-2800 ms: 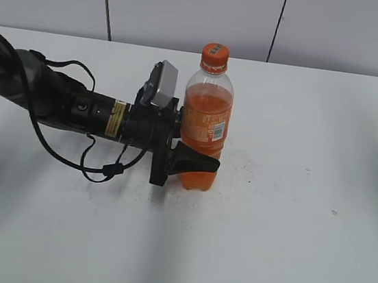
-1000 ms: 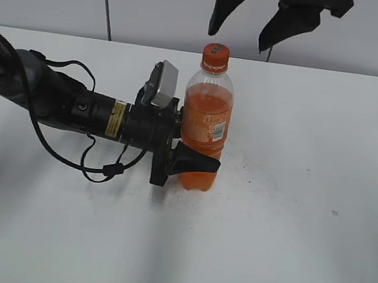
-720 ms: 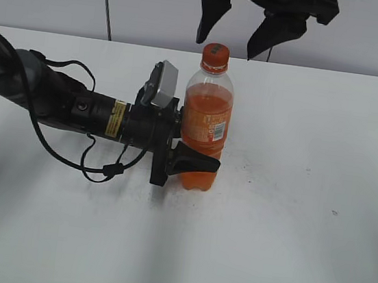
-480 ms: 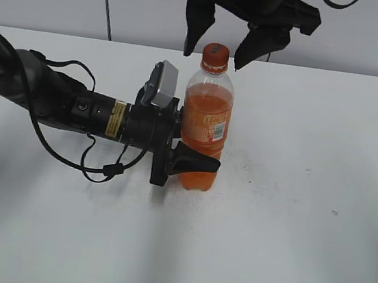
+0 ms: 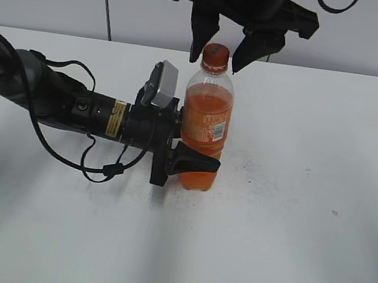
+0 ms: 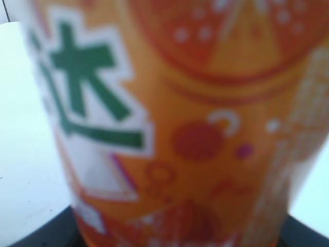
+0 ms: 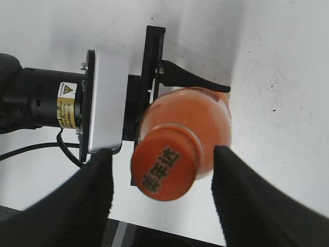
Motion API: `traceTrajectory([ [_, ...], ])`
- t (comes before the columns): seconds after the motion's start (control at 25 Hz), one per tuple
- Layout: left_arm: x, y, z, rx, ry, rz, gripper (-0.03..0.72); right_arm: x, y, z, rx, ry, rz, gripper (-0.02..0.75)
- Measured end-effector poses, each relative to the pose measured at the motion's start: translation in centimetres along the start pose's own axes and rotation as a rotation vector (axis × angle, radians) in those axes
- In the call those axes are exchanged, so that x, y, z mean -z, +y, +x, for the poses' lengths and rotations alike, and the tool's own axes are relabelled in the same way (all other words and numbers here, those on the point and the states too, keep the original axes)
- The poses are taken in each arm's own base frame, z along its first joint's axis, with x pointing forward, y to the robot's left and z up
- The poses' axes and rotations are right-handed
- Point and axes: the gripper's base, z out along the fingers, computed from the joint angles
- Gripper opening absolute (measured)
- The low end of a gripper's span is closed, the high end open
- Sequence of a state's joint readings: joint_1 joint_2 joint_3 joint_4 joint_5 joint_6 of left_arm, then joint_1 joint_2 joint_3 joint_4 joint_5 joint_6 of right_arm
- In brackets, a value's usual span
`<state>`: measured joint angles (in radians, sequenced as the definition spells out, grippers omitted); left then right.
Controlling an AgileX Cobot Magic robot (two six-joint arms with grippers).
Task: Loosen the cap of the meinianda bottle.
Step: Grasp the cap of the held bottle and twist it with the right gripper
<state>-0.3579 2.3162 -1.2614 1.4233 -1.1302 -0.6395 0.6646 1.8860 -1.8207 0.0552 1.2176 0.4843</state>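
Note:
The meinianda bottle [image 5: 204, 126] stands upright on the white table, full of orange drink, with an orange label. My left gripper [image 5: 185, 160] is shut on its lower body from the left; the left wrist view shows only the blurred label [image 6: 175, 128]. The orange cap [image 5: 215, 55] with dark characters on top sits on the bottle. My right gripper [image 5: 219, 48] hangs over it, open, one black finger on each side of the cap, not touching. In the right wrist view the cap [image 7: 163, 169] lies between the two fingers of the right gripper [image 7: 163, 193].
The white table [image 5: 290, 216] carries nothing else. The left arm [image 5: 75, 110] with its cable lies across the table's left side. A grey panelled wall stands behind the table.
My right gripper has come in from beyond the picture's right edge, moving left and slightly down, so its open fingers now flank the cap. The bottle and left arm have not moved.

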Motion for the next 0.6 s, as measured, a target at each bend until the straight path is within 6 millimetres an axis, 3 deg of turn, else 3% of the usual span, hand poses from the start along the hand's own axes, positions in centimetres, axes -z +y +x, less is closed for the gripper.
traceTrajectory([
  [0.24,0.00,0.00,0.00,0.001,0.000,-0.001,0.395,0.00,-0.01,-0.10,0.012,-0.011,0.002,0.281],
  [0.6,0.00,0.00,0.00,0.001,-0.001,0.000,0.395,0.00,0.03,-0.11,0.206,-0.013,-0.002,0.280],
])
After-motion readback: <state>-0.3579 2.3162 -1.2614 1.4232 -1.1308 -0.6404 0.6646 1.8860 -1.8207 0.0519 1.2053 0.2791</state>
